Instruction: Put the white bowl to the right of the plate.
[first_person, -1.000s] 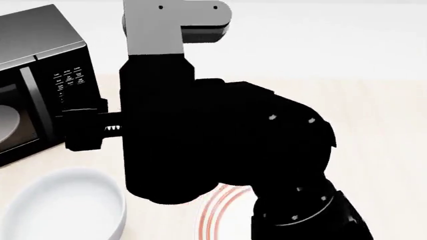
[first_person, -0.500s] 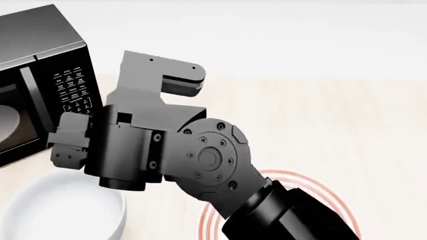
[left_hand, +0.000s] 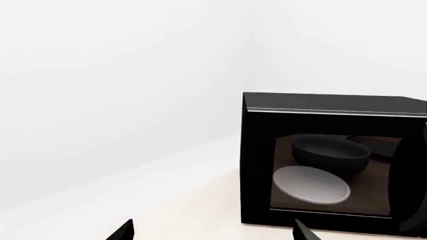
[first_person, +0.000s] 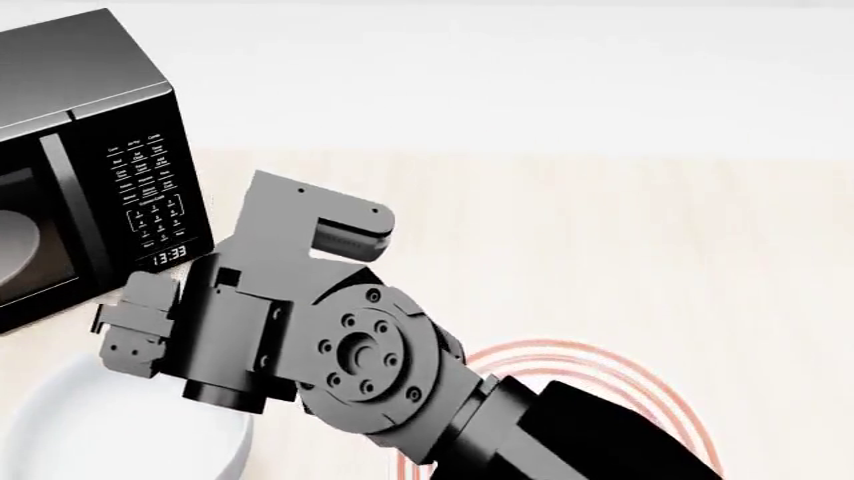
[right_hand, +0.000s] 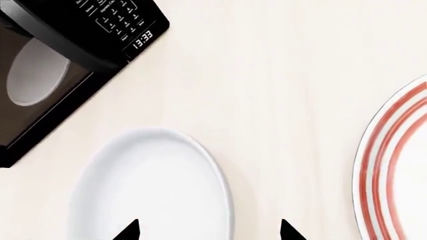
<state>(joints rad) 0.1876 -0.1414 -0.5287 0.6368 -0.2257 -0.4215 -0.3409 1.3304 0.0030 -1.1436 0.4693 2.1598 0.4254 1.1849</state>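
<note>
The white bowl (first_person: 120, 430) sits at the near left of the light wooden counter, cut by the picture's edge. The red-ringed plate (first_person: 627, 375) lies to its right, largely hidden by my right arm. My right gripper (first_person: 118, 328) hangs open just above the bowl's far rim. In the right wrist view the bowl (right_hand: 153, 185) lies below the open gripper (right_hand: 208, 231), one fingertip over its inside and one outside its rim on the plate's side; the plate (right_hand: 400, 165) shows at the edge. My left gripper (left_hand: 213, 232) is open and empty, facing the microwave.
A black microwave (first_person: 80, 150) stands at the far left of the counter (first_person: 601, 230), with a pale dish (left_hand: 312, 185) inside it. It also shows in the right wrist view (right_hand: 67, 50), close beyond the bowl. A white wall runs behind the counter.
My right arm has swung away from the camera and come down to the left, bringing its gripper over the white bowl's rim. The bowl and plate have not moved.
</note>
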